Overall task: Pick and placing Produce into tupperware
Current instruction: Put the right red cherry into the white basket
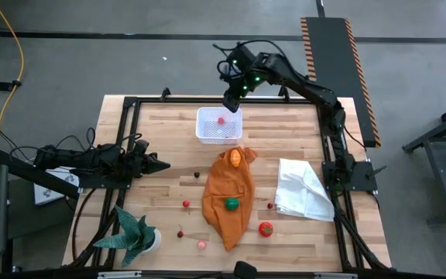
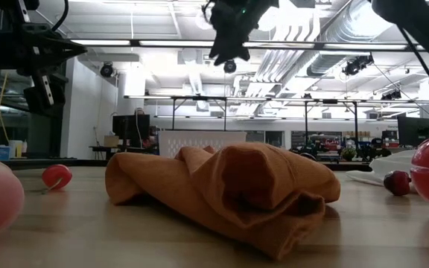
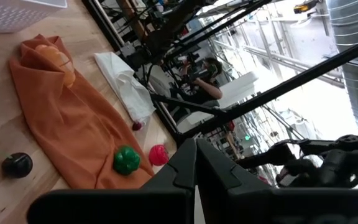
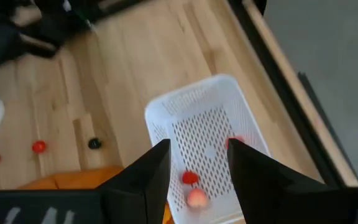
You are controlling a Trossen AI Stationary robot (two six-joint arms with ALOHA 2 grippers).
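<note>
Taking the crumpled orange cloth [image 1: 228, 198] in the middle of the wooden table [image 1: 169, 132] as the landmark, the dark left gripper [image 1: 161, 164] lies far to its left near the table's edge, its two fingers pressed together on nothing. Below it, at the near-left corner, stands a green spiky potted plant [image 1: 134, 232]. Between plant and cloth lie small loose pieces of produce: a dark cherry-like ball [image 1: 197, 174] just off the cloth's upper left edge, a small red piece [image 1: 186, 204] beside its left side, another dark-red piece [image 1: 180, 233] and a pink one [image 1: 201, 245] near its lower end. On the cloth itself rest an orange fruit [image 1: 236, 157] at the far end and a green vegetable [image 1: 231, 204] lower down. Beyond the cloth's far end sits the white translucent rectangular plastic tub [image 1: 219, 125], holding red pieces [image 4: 190, 178] on its dotted base. The dark right gripper [image 1: 232, 101] hangs above the tub's far rim, fingers spread apart and empty. Right of the cloth lie a red tomato-like piece [image 1: 265, 229], a tiny red piece [image 1: 270, 206] and a rumpled white cloth [image 1: 304, 190].
</note>
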